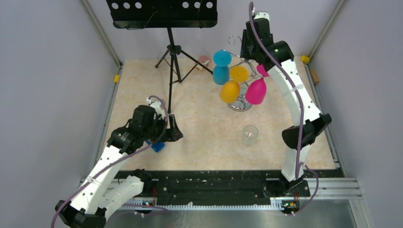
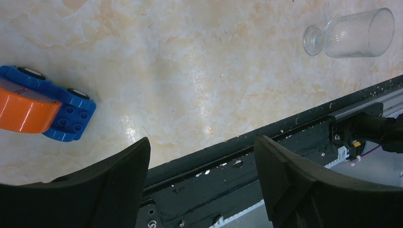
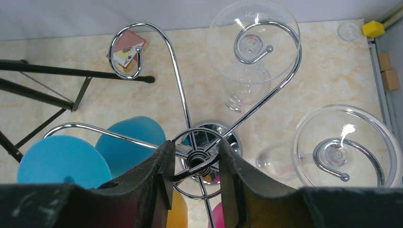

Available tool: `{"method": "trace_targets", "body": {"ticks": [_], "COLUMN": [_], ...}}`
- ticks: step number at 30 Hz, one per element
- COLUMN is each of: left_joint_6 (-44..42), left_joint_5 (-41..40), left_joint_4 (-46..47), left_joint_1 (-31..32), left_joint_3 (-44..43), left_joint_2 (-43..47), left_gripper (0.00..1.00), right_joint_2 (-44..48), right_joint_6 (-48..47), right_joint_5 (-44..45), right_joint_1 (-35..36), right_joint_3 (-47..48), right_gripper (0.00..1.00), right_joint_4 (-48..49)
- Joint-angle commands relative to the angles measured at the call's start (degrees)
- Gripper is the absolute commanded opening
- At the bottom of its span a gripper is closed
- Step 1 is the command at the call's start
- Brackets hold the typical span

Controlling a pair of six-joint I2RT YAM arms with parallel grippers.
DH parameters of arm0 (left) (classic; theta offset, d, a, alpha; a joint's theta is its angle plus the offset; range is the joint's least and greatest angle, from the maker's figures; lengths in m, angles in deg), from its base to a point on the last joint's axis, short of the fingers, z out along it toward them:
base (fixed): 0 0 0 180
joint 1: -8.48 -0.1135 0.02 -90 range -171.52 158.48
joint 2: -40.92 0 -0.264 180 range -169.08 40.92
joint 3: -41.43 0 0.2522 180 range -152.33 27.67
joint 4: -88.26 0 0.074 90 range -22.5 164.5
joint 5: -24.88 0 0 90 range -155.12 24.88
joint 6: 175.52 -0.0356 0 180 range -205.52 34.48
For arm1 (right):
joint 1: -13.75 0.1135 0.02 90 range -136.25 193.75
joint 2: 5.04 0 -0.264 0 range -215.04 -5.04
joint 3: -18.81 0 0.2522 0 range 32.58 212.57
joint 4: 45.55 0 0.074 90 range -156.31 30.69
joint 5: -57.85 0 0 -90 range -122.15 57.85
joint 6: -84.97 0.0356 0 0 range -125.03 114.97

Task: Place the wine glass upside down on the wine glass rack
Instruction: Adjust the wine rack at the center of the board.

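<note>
Nearest the bases, the left gripper [image 2: 202, 183] hovers low over the table [image 1: 199, 118] with its jaws wide apart and nothing between them, just beside a blue-and-orange toy car [image 2: 40, 105]. Farther out, a clear wine glass [image 1: 250, 133] lies on the table, apart from both arms. Beyond it stands the wine glass rack [image 3: 197, 159], bearing inverted teal [image 1: 221, 66], orange [image 1: 233, 85], pink [image 1: 256, 90] and clear glasses [image 3: 252, 42]. The right gripper [image 3: 194, 178] sits above the rack, jaws partly apart, flanking its central hub. A black music stand [image 1: 164, 14] occupies the far edge.
</note>
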State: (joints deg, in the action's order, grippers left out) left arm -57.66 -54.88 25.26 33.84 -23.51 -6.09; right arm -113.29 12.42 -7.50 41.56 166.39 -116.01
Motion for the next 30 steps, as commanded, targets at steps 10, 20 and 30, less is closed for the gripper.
{"method": "trace_targets", "body": {"ticks": [10,20,30], "left_joint_6": [0.61,1.11,1.02], "left_joint_5": [0.04,0.16,-0.04], "left_joint_4": [1.50,1.77,1.55], "left_joint_1": [-0.26,-0.23,-0.24], "left_joint_3": [0.81,0.77,0.79], "left_joint_2": [0.78,0.51,0.36], "left_gripper": [0.83,0.82,0.82], "right_joint_2": [6.50,2.04,0.93], "right_joint_6": [-5.00,-8.14,-14.63], "right_joint_5": [-18.47,-31.43,-39.11], "right_joint_1": [-4.84,-7.93,-8.54], "right_joint_3": [-2.50,4.81,5.12], "right_gripper": [0.00,0.00,0.00], "right_joint_4": [4.85,-1.57,-1.69]}}
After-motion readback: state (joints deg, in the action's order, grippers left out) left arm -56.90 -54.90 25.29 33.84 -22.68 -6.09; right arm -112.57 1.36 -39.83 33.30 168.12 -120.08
